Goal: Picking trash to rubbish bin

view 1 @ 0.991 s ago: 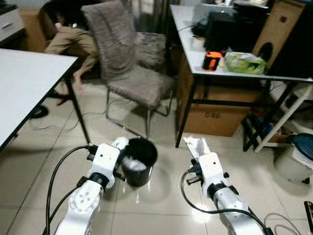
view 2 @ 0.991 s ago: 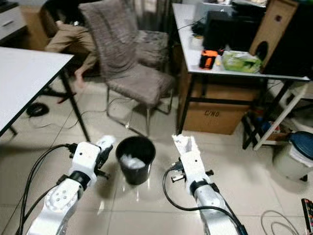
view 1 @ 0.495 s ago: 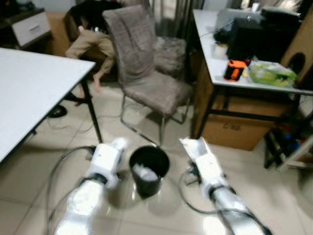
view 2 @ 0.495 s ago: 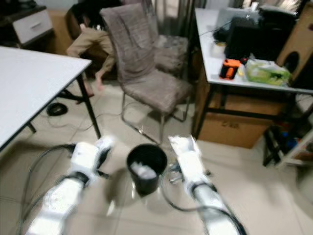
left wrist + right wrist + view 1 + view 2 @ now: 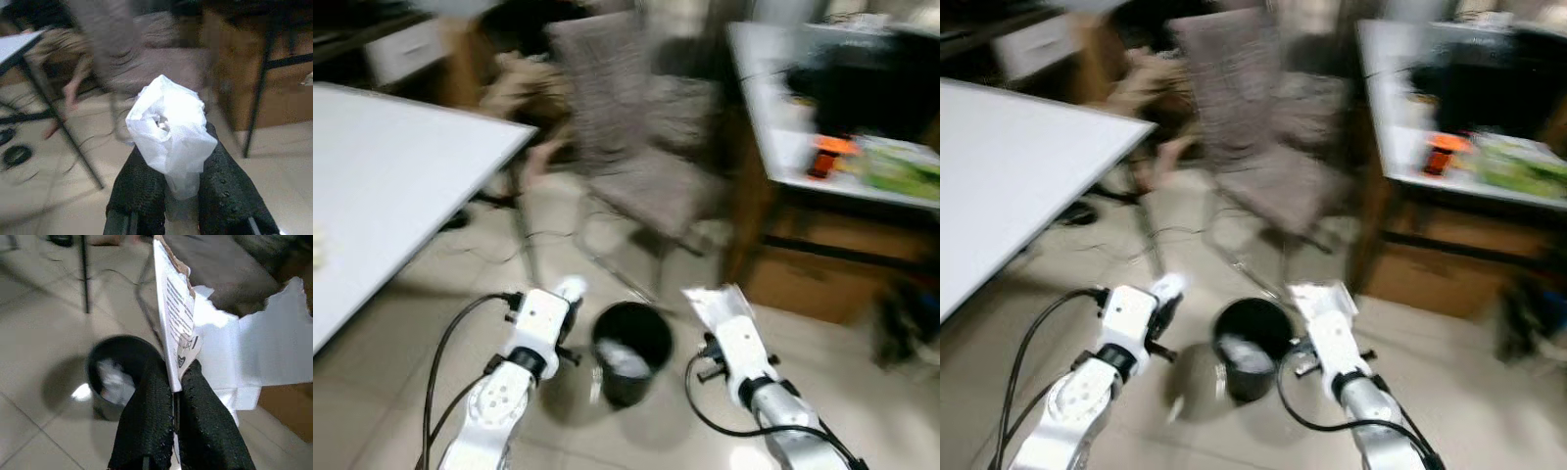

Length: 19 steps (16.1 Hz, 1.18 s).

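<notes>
- The white tabletop (image 5: 382, 186) stood at about 10 o'clock from the robot, with a small pale scrap at its edge too blurred to identify.
- The left gripper (image 5: 178, 181) had its jaws clenched on a crumpled white plastic bag (image 5: 168, 129); in the head views it hovered just beside the bin, at the bin's 9 o'clock, the bag not yet over the opening.
- The black rubbish bin (image 5: 631, 354) sat on the tiled floor at 12 o'clock, between the two arms, and already held some pale crumpled trash (image 5: 111, 377).
- The right gripper (image 5: 176, 391) had its jaws clamped on a torn piece of white printed cardboard (image 5: 178, 328), held upright at the bin's 3 o'clock, close to the rim.
- A grey chair (image 5: 641, 147) stood beyond the bin, and a second tabletop (image 5: 803, 147) with blurred clutter lay at 2 o'clock.
- Judgement: the task looked partway done. Some trash was binned, while both held pieces remained to be carried over the opening and dropped.
</notes>
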Available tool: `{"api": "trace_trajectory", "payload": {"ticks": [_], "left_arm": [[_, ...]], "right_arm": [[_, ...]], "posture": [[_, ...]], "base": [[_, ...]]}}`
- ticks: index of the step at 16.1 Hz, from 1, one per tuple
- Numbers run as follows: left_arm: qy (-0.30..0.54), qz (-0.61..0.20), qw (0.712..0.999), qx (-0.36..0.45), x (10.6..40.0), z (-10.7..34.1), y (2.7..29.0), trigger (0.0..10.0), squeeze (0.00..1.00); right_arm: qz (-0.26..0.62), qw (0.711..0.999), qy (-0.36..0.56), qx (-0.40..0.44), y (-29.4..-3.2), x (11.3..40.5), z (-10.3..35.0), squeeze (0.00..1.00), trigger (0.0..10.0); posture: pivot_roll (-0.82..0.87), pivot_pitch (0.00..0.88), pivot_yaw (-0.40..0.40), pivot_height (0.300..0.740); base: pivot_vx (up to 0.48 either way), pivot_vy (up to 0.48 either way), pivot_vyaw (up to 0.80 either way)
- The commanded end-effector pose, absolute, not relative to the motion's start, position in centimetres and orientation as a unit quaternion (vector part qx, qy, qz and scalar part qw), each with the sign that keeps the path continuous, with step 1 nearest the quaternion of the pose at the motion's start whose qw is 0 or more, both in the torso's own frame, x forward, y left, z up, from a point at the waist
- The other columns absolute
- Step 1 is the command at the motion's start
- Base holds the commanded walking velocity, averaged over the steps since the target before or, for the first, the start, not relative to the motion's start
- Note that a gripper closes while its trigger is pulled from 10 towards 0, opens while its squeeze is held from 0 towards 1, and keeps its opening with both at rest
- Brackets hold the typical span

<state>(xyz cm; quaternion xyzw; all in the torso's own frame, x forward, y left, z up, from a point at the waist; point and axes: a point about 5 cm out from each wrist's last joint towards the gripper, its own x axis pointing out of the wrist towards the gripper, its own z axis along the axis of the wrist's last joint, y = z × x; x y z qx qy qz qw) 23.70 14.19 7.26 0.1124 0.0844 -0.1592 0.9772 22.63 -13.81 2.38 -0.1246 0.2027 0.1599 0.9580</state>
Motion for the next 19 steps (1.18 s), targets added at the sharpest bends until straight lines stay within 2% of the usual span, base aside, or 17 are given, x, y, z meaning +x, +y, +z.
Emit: {"api": "trace_trajectory", "payload": {"ticks": [1, 13, 19], "left_arm": [[0.085, -0.15, 0.978, 0.121, 23.7, 7.3, 15.0, 10.0, 0.0], [0.09, -0.172, 0.973, 0.121, 23.4, 7.0, 14.4, 10.0, 0.0], [0.091, -0.177, 0.972, 0.122, 23.8, 7.2, 14.3, 10.0, 0.0]], "right_arm": [[0.17, 0.961, 0.186, -0.115, -12.8, 23.1, 3.0, 0.0, 10.0], [0.136, 0.959, 0.218, -0.121, -14.0, 22.1, 1.9, 0.0, 10.0], [0.138, 0.957, 0.219, -0.13, -13.8, 22.9, 1.7, 0.0, 10.0]], "posture": [[0.01, 0.0, -0.044, 0.74], [-0.01, 0.001, -0.033, 0.74], [-0.01, 0.012, -0.029, 0.74]], "base": [[0.33, 0.0, 0.0], [0.327, 0.0, 0.0], [0.306, 0.0, 0.0]]}}
